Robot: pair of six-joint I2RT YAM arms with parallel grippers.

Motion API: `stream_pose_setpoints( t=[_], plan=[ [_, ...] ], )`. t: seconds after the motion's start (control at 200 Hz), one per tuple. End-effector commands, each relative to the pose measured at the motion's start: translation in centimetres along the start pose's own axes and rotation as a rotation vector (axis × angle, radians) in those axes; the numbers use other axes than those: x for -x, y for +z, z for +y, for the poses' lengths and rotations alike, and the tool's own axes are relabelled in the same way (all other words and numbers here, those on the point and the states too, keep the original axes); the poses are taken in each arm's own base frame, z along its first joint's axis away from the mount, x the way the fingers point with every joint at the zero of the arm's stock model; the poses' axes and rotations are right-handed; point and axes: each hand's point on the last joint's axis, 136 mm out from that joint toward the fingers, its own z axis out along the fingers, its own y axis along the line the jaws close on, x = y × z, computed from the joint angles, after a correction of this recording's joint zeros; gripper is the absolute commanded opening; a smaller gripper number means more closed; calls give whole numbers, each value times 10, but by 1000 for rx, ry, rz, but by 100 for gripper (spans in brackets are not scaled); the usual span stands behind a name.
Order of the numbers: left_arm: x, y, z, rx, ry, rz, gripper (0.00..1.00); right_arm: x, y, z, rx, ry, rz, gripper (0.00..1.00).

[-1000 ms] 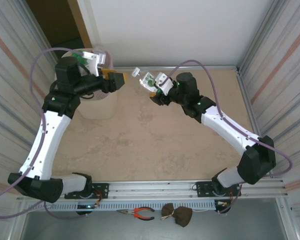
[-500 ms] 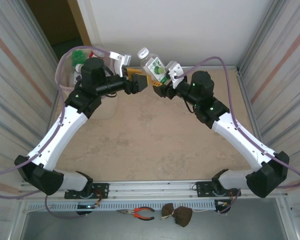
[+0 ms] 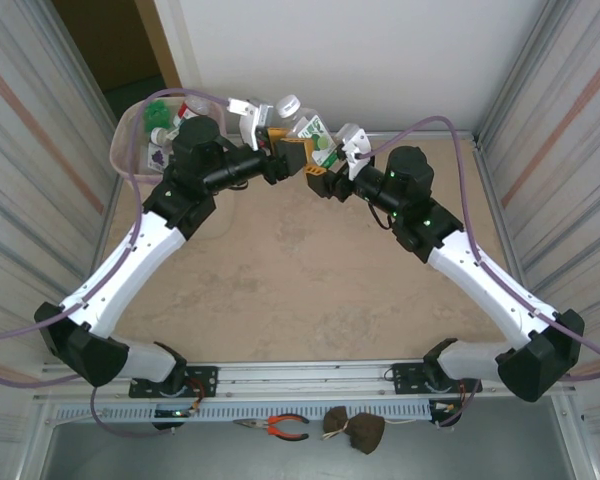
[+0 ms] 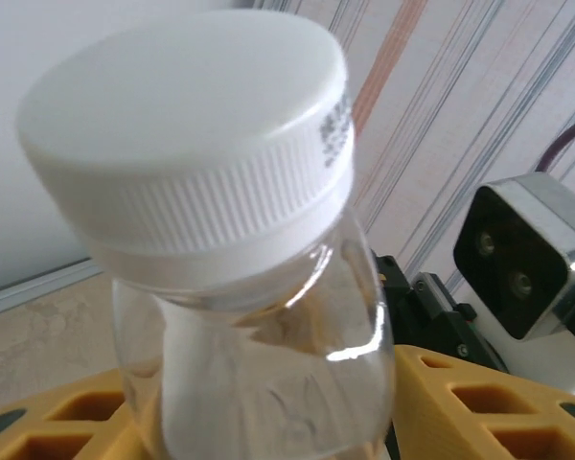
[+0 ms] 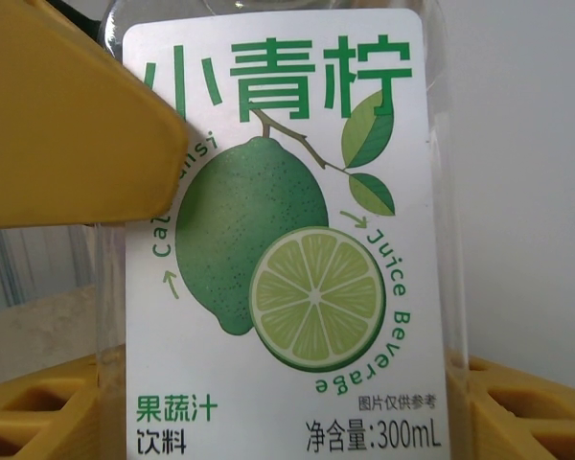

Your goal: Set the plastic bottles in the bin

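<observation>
A clear plastic bottle (image 3: 308, 130) with a white cap (image 4: 192, 125) and a green lime label (image 5: 278, 240) hangs in the air over the far middle of the table, between both arms. My right gripper (image 3: 322, 168) is shut on its labelled body, with yellow fingers (image 5: 527, 402) on either side. My left gripper (image 3: 286, 152) comes in from the left and grips the bottle just under the cap, its yellow fingers (image 4: 479, 402) pressed against the clear shoulder. The bin (image 3: 130, 135) stands at the far left corner behind the left arm, holding several bottles, one of them green (image 3: 158, 110).
The tan table top (image 3: 310, 290) lies below the arms, closed in by striped walls left and right and a white wall behind. Orange pliers (image 3: 280, 427) and a brown cloth (image 3: 355, 430) lie on the near ledge. The right wrist's camera block (image 4: 522, 254) sits close beside the bottle.
The left arm swung right from over the bin to the bottle and its fingers closed on the neck. The right arm lifted the bottle well up and then held still.
</observation>
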Motion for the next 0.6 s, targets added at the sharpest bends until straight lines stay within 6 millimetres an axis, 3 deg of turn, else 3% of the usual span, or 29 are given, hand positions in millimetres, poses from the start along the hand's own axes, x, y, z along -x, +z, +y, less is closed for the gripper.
stream_pose_setpoints(
  t=[0.0,0.22,0.476,0.596],
  plan=[
    [9,5,-5,-11,25,-38,50,20,-11,4,0,6,-62,64],
    [11,3,-6,1,45,-37,36,19,-13,3,-9,5,-61,67],
    [21,-8,1,77,92,-13,32,25,-19,4,-11,-3,-67,93],
    [30,-24,17,139,73,-32,31,27,-25,3,-22,-9,-67,97]
  ],
)
